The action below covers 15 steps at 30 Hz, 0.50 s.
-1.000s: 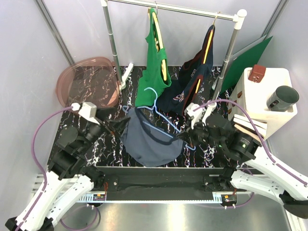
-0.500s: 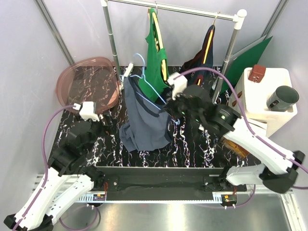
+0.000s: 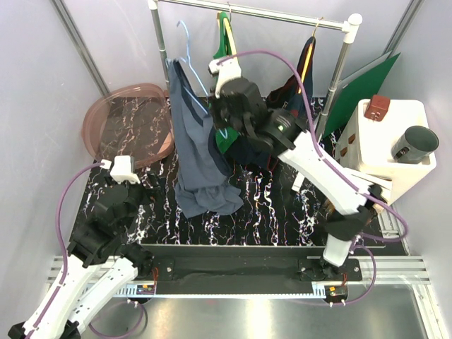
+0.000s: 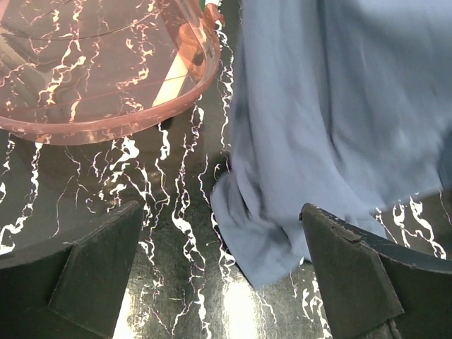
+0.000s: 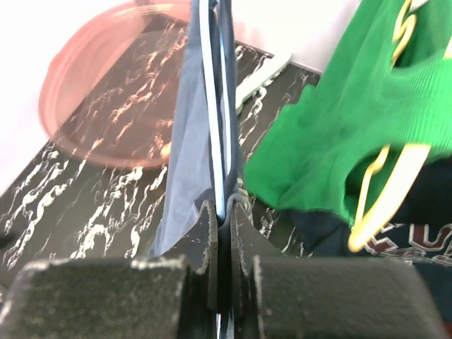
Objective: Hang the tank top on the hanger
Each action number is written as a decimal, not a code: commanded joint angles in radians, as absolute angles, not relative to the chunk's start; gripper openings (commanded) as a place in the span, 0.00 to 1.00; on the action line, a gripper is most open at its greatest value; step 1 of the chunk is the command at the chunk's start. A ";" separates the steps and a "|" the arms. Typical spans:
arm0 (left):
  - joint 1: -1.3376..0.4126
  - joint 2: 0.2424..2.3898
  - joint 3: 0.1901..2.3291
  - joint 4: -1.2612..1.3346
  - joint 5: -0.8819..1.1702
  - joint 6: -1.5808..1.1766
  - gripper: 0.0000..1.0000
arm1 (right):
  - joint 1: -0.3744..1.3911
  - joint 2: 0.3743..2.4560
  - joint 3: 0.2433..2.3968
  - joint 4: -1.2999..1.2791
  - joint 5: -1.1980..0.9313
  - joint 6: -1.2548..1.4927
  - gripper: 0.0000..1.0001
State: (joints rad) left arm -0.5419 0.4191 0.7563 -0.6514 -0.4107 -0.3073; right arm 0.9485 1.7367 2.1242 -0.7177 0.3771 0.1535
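One right tool [image 5: 223,219] clamps the hanger [image 5: 212,92], the tank top [image 3: 198,155] hanging lengthwise, hem down.

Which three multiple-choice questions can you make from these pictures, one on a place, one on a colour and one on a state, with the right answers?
1. Where is the lower hem of the tank top?
A. lying on the table
B. in the air above it
C. hanging over its near edge

2. What colour is the hanger in the right gripper?
A. yellow
B. light blue
C. red

3. How is the left gripper?
A. open, holding nothing
B. shut on fabric
C. shut, empty

Answers:
1 A: the left wrist view shows the hem crumpled on the marbled surface.
2 B: a pale blue wire runs between the closed fingers.
3 A: its fingers stand wide apart with nothing gripped between them.
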 commanded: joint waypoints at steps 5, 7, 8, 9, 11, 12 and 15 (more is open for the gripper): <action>-0.528 0.407 0.741 -0.607 -0.357 -0.287 0.99 | 0.865 1.982 2.664 -0.859 0.473 0.147 0.00; -0.526 0.403 0.738 -0.606 -0.353 -0.285 0.99 | 0.833 2.014 2.707 -0.858 0.440 0.159 0.00; -0.525 0.403 0.739 -0.606 -0.351 -0.287 0.99 | 0.825 2.028 2.747 -0.854 0.434 0.161 0.00; -0.526 0.403 0.738 -0.604 -0.347 -0.287 0.99 | 0.807 2.048 2.764 -0.851 0.427 0.160 0.00; -0.522 0.405 0.738 -0.601 -0.342 -0.287 0.99 | 0.795 2.066 2.796 -0.831 0.413 0.166 0.00; -0.519 0.406 0.738 -0.603 -0.339 -0.285 0.99 | 0.789 2.077 2.799 -0.821 0.400 0.166 0.00; -0.514 0.410 0.736 -0.601 -0.328 -0.285 0.99 | 0.775 2.091 2.795 -0.784 0.373 0.176 0.00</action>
State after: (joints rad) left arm -0.5232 0.4137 0.7380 -0.6479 -0.3622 -0.3031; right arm 0.7837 2.0766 2.7445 -0.8814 0.4026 0.1581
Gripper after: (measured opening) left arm 0.988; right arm 0.047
